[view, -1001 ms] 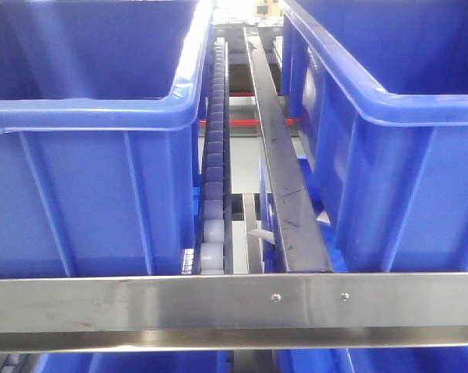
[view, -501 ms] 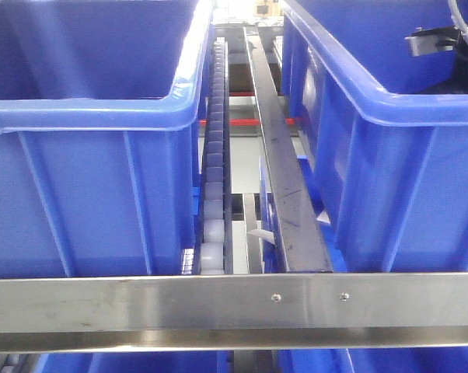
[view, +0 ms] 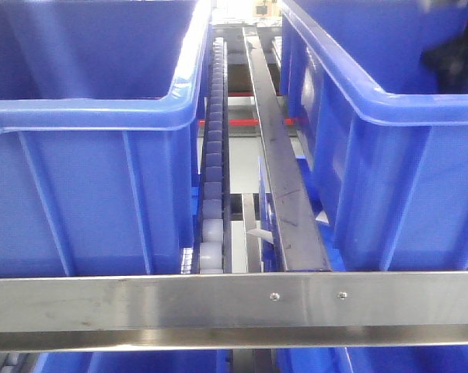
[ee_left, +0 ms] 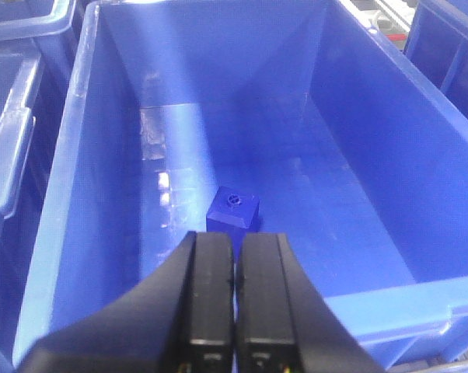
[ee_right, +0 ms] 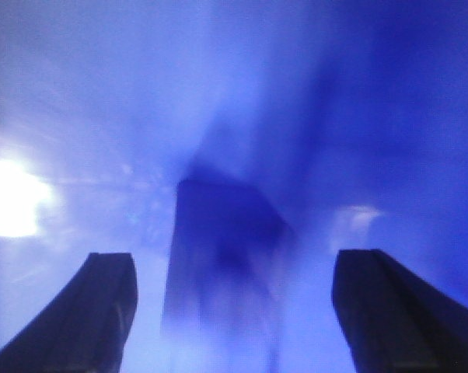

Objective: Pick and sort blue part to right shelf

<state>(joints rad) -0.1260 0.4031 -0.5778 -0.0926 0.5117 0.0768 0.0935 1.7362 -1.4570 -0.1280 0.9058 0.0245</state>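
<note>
The right hand [ee_right: 234, 311] hung open inside a blue plastic bin, its black fingers [ee_right: 102, 311] flanking a blurred dark-blue block [ee_right: 222, 256]: the reach-to-grasp step, I judged. Next it needed to descend and close. The left hand [ee_left: 235, 303] was closed, empty, above another small blue cube [ee_left: 232, 208].
</note>
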